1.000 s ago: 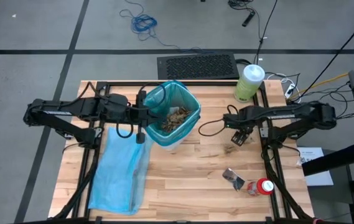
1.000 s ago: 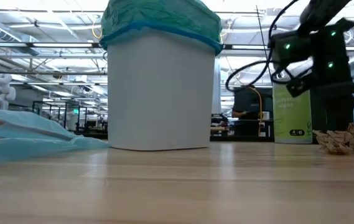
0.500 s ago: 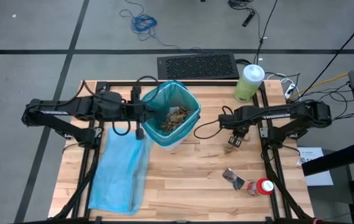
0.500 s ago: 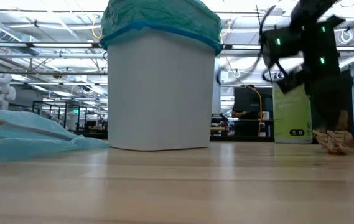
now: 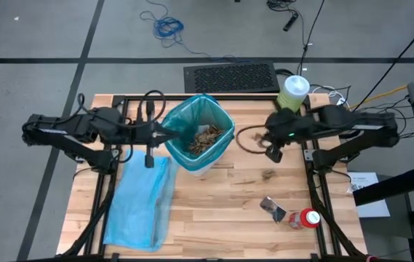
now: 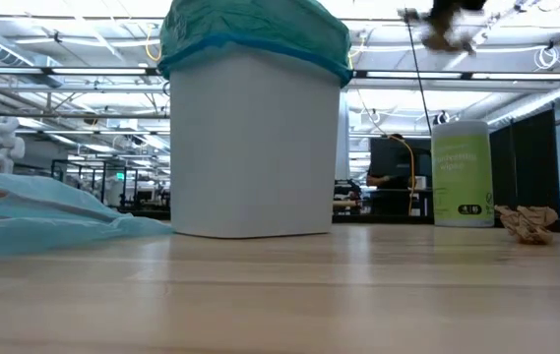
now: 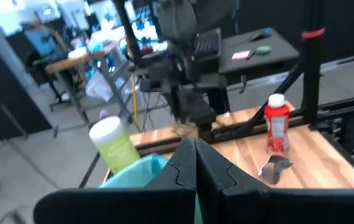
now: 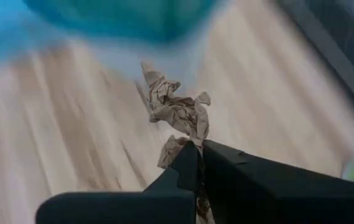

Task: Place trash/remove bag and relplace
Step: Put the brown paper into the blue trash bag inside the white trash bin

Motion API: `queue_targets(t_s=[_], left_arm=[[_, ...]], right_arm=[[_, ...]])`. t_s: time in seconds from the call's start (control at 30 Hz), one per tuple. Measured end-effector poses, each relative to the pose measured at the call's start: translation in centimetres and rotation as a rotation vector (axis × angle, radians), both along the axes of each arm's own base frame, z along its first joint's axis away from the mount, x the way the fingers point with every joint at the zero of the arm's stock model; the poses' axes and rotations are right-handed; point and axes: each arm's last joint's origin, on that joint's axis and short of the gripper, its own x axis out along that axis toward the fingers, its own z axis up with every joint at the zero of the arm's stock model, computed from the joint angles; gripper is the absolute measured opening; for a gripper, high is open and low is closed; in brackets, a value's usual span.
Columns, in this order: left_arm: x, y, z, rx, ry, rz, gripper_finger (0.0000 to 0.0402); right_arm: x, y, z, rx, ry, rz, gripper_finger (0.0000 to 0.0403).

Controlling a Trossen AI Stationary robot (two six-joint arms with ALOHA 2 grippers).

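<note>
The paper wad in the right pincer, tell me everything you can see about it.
The paper wad is crumpled brown paper, creased and ragged, with pointed twists sticking out. The right pincer is shut on its lower end, so most of it juts out beyond the fingertips. It hangs in the air above the wooden table, touching nothing else, between the lined bin and the green canister. Another wad lies on the table below.

Bystanders on and around the worktop

A green white-lidded canister [image 5: 292,95] stands at the worktop's [image 5: 221,211] far right corner; a black mat [image 5: 231,77] and blue cable [image 5: 166,28] lie on the floor beyond the far edge.
</note>
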Motion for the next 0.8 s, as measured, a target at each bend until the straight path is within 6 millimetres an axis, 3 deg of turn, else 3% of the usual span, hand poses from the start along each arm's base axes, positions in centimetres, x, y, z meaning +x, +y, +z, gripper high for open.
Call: queue_targets(t_s=[0.17, 0.3, 0.57, 0.8], left_arm=[[0.1, -0.6, 0.3, 0.022, -0.031, -0.030, 0.0000], [0.1, -0.5, 0.3, 0.013, -0.041, -0.009, 0.0000], [0.3, -0.4, 0.3, 0.016, -0.036, 0.025, 0.0000], [0.6, -0.5, -0.2, -0.025, 0.003, 0.030, 0.0000]], right_arm=[[1.5, 0.6, 5.1, -0.135, -0.330, 0.104, 0.0000], [4.2, 0.4, 6.3, -0.239, -0.450, 0.168, 0.0000], [10.1, -2.8, 4.1, -0.231, -0.443, 0.185, 0.0014], [12.9, -5.0, 2.1, -0.268, -0.392, 0.161, 0.0110]])
